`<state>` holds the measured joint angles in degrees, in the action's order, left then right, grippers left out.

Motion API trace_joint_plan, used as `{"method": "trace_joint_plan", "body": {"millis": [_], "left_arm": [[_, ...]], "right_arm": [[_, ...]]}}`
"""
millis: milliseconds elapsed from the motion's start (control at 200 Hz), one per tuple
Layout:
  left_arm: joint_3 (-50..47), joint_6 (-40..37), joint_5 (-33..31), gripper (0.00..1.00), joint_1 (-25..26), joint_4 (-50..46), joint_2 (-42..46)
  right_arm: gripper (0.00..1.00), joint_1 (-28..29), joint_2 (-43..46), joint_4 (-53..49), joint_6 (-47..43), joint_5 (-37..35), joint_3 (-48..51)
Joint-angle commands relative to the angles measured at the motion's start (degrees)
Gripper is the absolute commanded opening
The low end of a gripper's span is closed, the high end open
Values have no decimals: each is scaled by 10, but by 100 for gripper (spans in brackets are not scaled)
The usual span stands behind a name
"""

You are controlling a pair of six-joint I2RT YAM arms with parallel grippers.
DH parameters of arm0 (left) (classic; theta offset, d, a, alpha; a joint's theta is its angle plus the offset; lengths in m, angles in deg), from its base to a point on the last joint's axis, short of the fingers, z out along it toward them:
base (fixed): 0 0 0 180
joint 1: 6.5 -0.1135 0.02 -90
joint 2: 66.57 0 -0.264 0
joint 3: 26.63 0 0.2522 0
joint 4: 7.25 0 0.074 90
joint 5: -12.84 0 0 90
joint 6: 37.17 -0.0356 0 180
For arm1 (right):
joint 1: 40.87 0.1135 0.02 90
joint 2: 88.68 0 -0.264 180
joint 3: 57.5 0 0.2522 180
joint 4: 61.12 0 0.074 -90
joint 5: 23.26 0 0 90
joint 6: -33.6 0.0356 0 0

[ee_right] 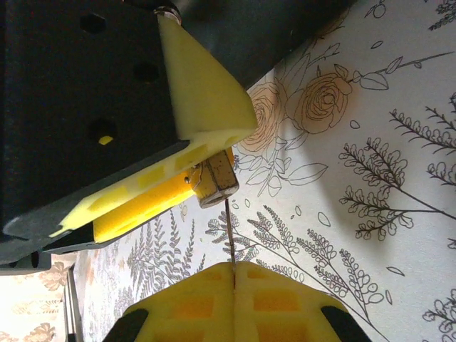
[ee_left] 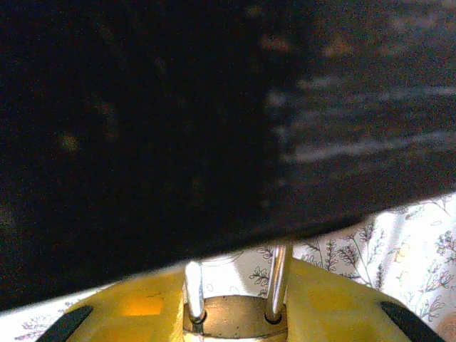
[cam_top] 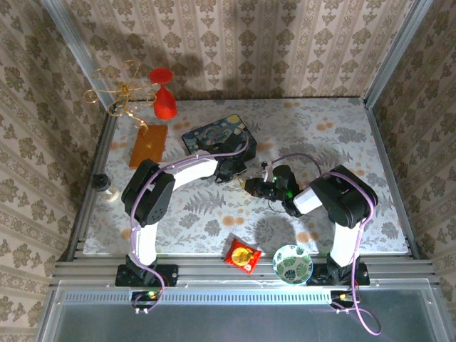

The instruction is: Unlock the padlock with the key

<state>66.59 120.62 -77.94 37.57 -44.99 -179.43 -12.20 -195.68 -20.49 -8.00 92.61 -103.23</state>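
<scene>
The small brass padlock (ee_left: 235, 322) sits between the yellow fingers of my left gripper (ee_left: 239, 293), which is shut on its body. Its two silvery shackle legs (ee_left: 276, 278) stand up out of it. In the right wrist view the padlock's bottom end (ee_right: 216, 179) sticks out of the left gripper's yellow fingers (ee_right: 153, 192). My right gripper (ee_right: 234, 274) is shut on the thin key (ee_right: 229, 235), whose tip touches the padlock's bottom face. From above, the two grippers meet mid-table: left gripper (cam_top: 239, 174), padlock (cam_top: 251, 187), right gripper (cam_top: 262, 189).
A dark blue painted box (cam_top: 217, 139) lies just behind the left gripper. An orange board (cam_top: 148, 144), a red goblet (cam_top: 164, 92) and a gold wire ornament (cam_top: 121, 92) stand at the back left. A patterned bowl (cam_top: 292, 263) and a red packet (cam_top: 243, 255) lie near the front edge.
</scene>
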Motion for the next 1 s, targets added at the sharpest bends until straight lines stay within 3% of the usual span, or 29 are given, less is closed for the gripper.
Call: {"method": "trace_joint_plan", "body": {"millis": [0, 996], "left_arm": [[-1, 3, 7, 0, -4, 14, 34], [-5, 29, 9, 0, -14, 30, 44]], "right_arm": [[0, 2, -2, 43, 5, -17, 9], [0, -4, -3, 104, 15, -41, 54]]}}
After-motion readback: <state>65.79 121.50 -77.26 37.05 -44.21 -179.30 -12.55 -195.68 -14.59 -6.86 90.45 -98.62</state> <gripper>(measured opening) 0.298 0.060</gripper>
